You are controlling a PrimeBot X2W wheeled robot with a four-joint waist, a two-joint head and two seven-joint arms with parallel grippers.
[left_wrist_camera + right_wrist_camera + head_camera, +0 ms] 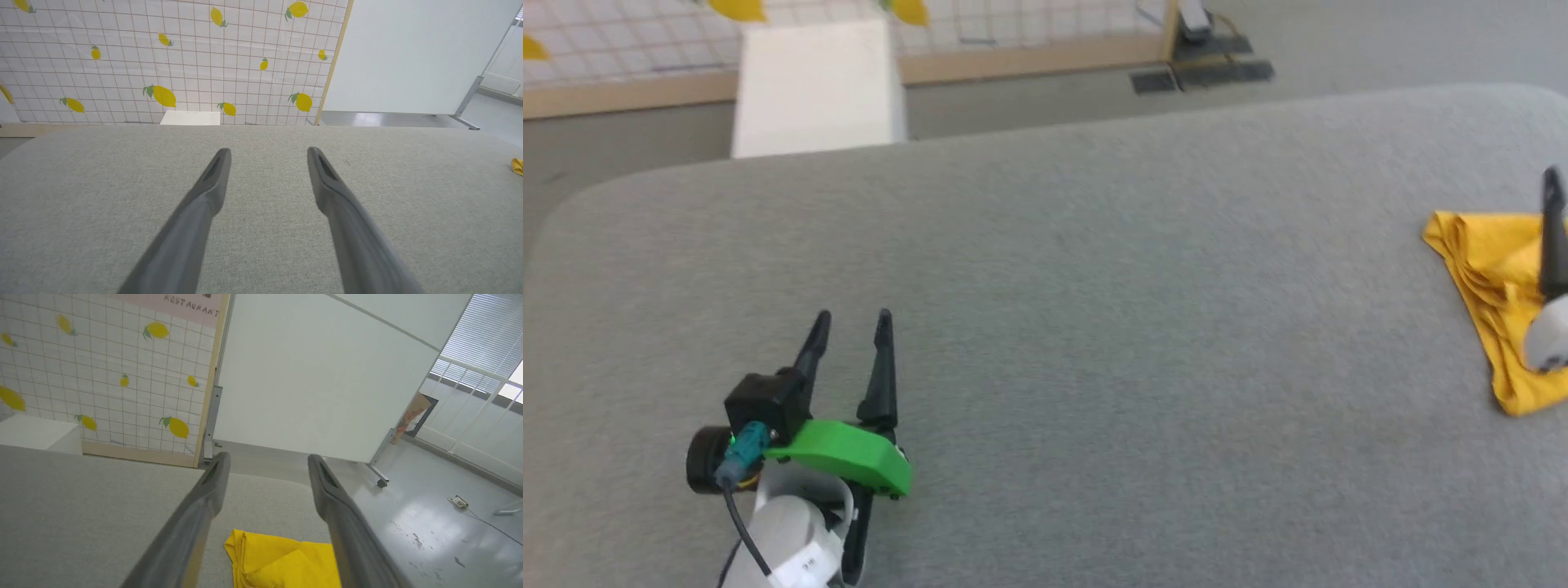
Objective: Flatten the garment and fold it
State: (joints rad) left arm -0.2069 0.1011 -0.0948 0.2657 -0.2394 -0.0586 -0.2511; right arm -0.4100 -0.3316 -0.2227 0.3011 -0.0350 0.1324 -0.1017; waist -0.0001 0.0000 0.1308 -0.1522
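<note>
The yellow garment [1490, 286] lies folded at the right edge of the frame on the grey tabletop [1094, 327]. The right gripper [268, 458] hovers over it, fingers spread, holding nothing. The left gripper [854, 317] sits at lower left, fingers spread and empty.

- A grey fabric-covered desk [1094, 286] with rounded corners spans the foreground.
- Behind it stands a grid-patterned backdrop [163, 61] printed with lemons and edged in pale wood, with a pink "RESTAURANT" sign [188, 306] at its top.
- A white box [817, 86] sits against the backdrop.
- A plain white partition [318, 375] on metal feet stands beside the backdrop.
- The glossy grey floor [429, 531] carries a socket [459, 502] with a cable.
- Daylight comes through window blinds [486, 339].
</note>
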